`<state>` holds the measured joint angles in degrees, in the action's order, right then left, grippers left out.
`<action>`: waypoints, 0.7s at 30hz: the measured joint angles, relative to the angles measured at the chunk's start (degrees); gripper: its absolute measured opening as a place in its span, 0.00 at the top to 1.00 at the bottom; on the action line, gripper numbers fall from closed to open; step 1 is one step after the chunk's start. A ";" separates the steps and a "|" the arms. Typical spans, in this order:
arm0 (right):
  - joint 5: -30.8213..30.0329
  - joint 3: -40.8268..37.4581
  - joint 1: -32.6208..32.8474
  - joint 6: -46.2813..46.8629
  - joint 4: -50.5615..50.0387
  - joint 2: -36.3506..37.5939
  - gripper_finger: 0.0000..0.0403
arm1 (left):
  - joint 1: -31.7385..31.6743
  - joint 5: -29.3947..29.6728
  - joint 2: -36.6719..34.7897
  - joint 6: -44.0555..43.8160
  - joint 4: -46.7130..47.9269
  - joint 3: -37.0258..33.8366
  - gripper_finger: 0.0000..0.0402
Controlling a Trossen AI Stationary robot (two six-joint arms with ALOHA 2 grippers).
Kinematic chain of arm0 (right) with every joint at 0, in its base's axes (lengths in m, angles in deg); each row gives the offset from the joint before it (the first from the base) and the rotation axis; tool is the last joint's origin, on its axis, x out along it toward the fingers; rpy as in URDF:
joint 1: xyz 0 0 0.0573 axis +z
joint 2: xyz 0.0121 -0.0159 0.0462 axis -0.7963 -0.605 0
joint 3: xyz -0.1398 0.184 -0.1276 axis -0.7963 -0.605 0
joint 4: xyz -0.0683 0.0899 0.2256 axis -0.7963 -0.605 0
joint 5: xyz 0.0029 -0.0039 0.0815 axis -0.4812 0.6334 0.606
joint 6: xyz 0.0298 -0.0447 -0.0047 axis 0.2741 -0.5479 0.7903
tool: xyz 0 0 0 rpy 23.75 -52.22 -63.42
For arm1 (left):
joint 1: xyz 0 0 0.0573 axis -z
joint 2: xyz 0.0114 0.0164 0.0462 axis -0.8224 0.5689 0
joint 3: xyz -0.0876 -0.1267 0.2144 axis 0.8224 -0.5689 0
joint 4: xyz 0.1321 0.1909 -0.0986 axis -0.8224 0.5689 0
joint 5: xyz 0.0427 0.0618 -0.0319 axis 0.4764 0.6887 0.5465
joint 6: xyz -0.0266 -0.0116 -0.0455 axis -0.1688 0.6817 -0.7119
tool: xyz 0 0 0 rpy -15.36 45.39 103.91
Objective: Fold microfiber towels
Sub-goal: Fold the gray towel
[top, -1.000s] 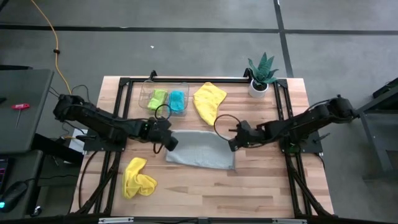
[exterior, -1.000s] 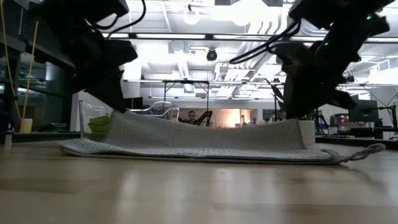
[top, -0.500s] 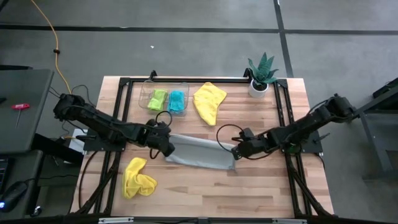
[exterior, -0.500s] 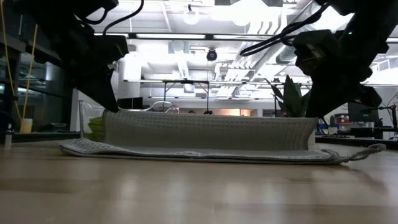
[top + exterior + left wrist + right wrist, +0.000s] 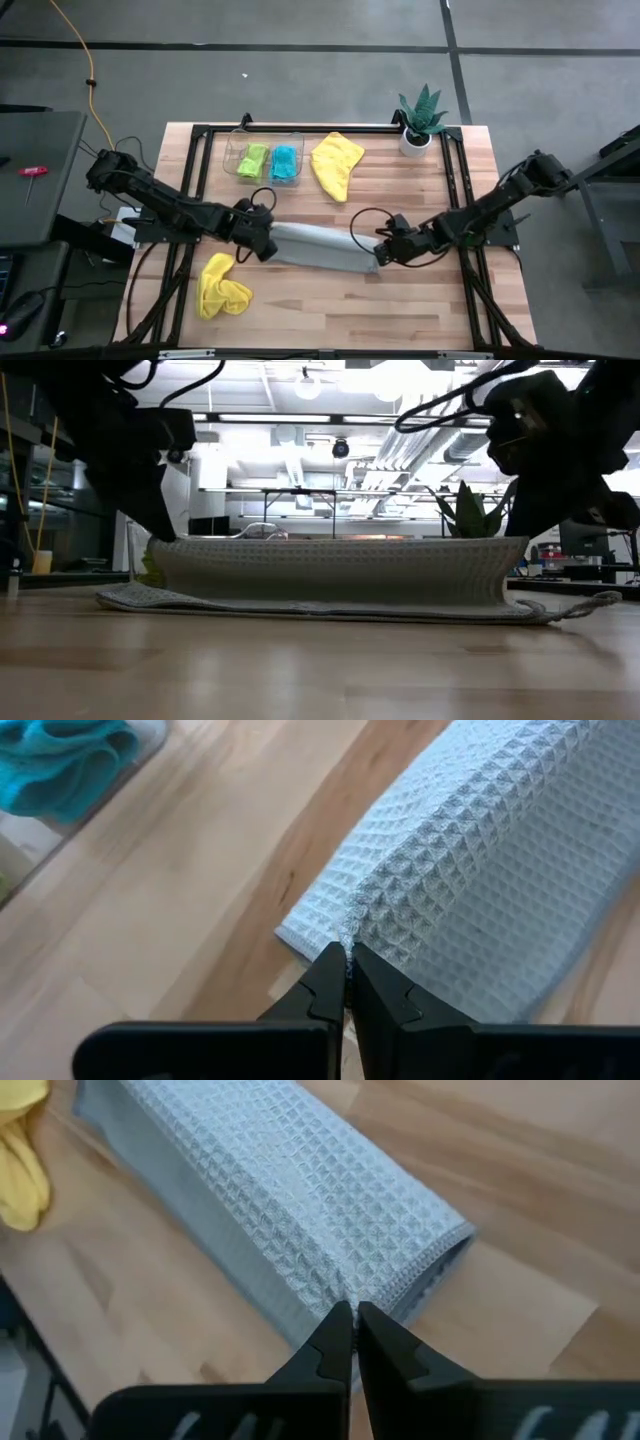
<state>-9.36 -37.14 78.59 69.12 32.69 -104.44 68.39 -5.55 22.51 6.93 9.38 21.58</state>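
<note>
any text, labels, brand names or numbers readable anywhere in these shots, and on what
None can be read.
The grey towel, the yellow towels, the clear tray and the plant pot show no print.
The left gripper and right gripper bear no visible marking.
Anything in the room behind, in the low view, is too blurred to read.

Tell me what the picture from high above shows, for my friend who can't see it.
Two robot arms fold a grey towel on a wooden table, the left gripper and right gripper each pinching one end. Nearby lie two yellow towels.
</note>
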 joint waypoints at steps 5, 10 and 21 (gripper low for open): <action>-0.06 0.00 2.07 2.97 0.72 -0.10 1.00 | 1.59 -1.42 0.00 0.00 -0.11 0.00 0.99; -0.11 0.00 3.84 5.08 2.44 -1.39 1.00 | 2.84 -1.61 0.00 0.00 -0.22 0.00 0.99; 1.04 -0.04 5.49 7.28 8.32 -6.90 1.00 | 2.86 -2.63 0.43 -4.19 -0.16 -0.04 0.99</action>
<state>-8.32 -37.19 84.08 76.40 41.01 -111.33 71.25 -8.18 22.95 2.74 9.22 21.54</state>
